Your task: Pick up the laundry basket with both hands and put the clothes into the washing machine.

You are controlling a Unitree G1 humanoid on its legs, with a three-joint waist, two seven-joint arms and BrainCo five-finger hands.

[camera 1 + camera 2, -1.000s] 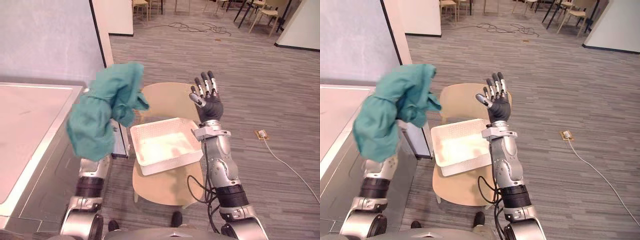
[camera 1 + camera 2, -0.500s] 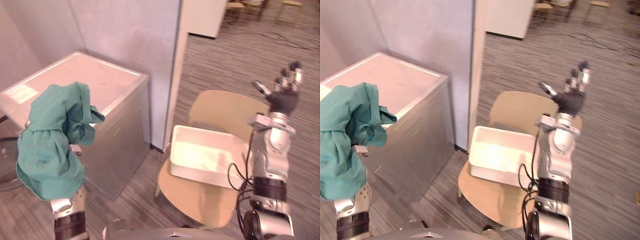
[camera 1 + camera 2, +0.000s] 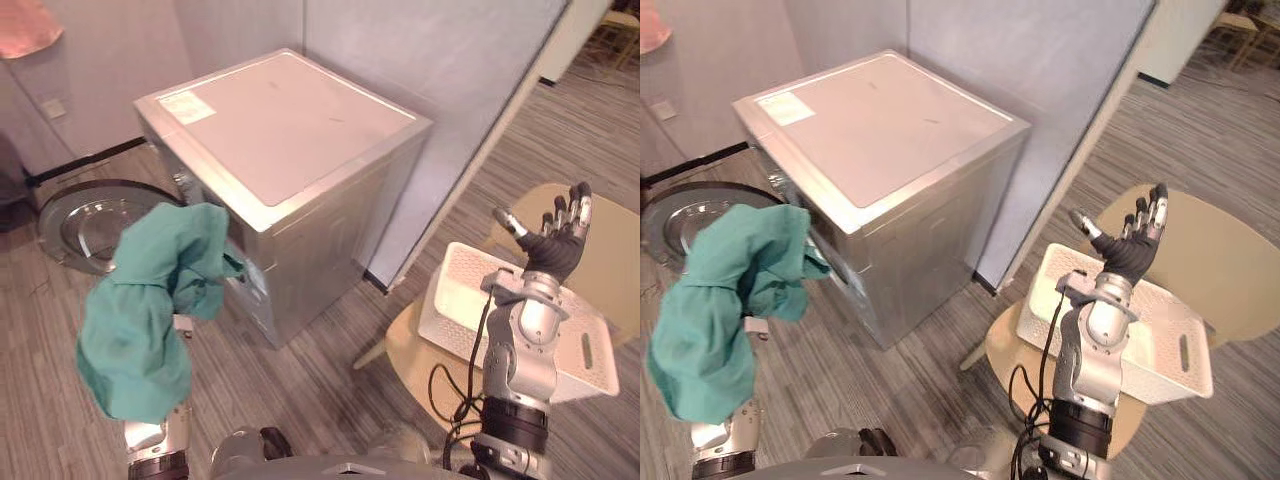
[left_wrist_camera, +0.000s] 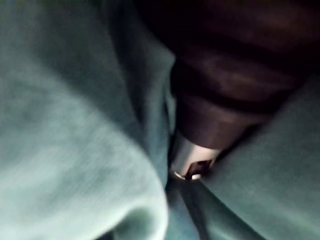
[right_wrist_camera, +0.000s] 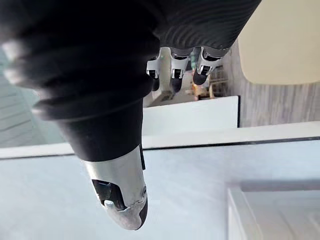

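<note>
A teal garment [image 3: 140,320] hangs bunched over my raised left hand, in front of the silver washing machine [image 3: 290,150]. The machine's round door [image 3: 85,222] stands open at its left, low by the floor. In the left wrist view the teal garment [image 4: 75,125] wraps the left hand [image 4: 192,162], whose thumb is pressed into the folds. The white laundry basket [image 3: 1175,345] sits on a beige chair [image 3: 1225,255] to the right. My right hand [image 3: 1128,248] is raised above the basket's far edge, fingers straight and spread, holding nothing.
A blue-grey partition wall [image 3: 450,60] stands behind the machine, ending near the chair. A pink cloth [image 3: 25,25] hangs at the upper left. Grey wood-look floor [image 3: 310,360] lies between me, the machine and the chair.
The camera has swung left: the machine's front and open door have come into view, the chair and basket have slid right. The garment stays on my left hand; the right hand stays raised.
</note>
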